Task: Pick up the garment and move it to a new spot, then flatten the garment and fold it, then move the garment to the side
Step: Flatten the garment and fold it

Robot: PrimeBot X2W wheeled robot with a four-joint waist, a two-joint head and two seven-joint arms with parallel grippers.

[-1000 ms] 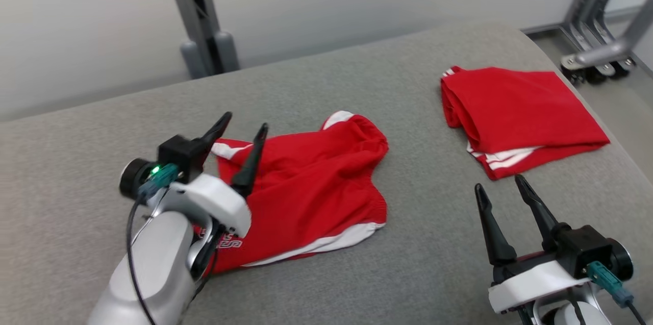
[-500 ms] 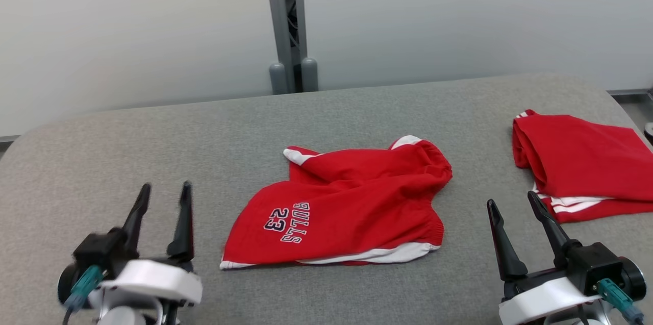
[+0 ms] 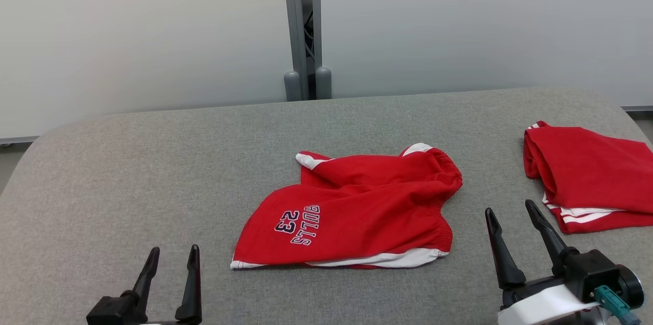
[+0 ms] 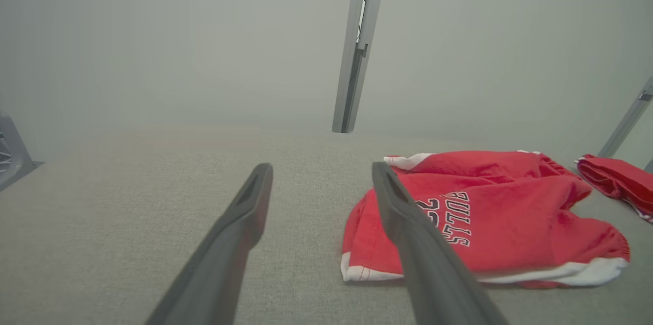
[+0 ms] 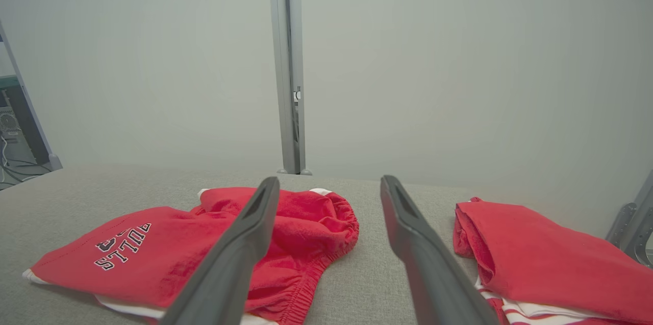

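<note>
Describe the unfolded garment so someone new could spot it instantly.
On the grey padded table, look at the middle, in front of the grey upright post. There lies a rumpled pair of red shorts with white trim. Unlike the neatly folded red garment at the table's right edge, it carries dark "BULLS 23" lettering.

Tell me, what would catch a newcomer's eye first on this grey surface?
The bright red shorts, lettered BULLS 23, lie crumpled in the middle of the grey fabric surface and stand out at once. A second red garment lies folded near the right edge. At the bottom corners of the head view, the left gripper and right gripper are open, their dark fingers pointing toward the clothes and touching neither.
</note>
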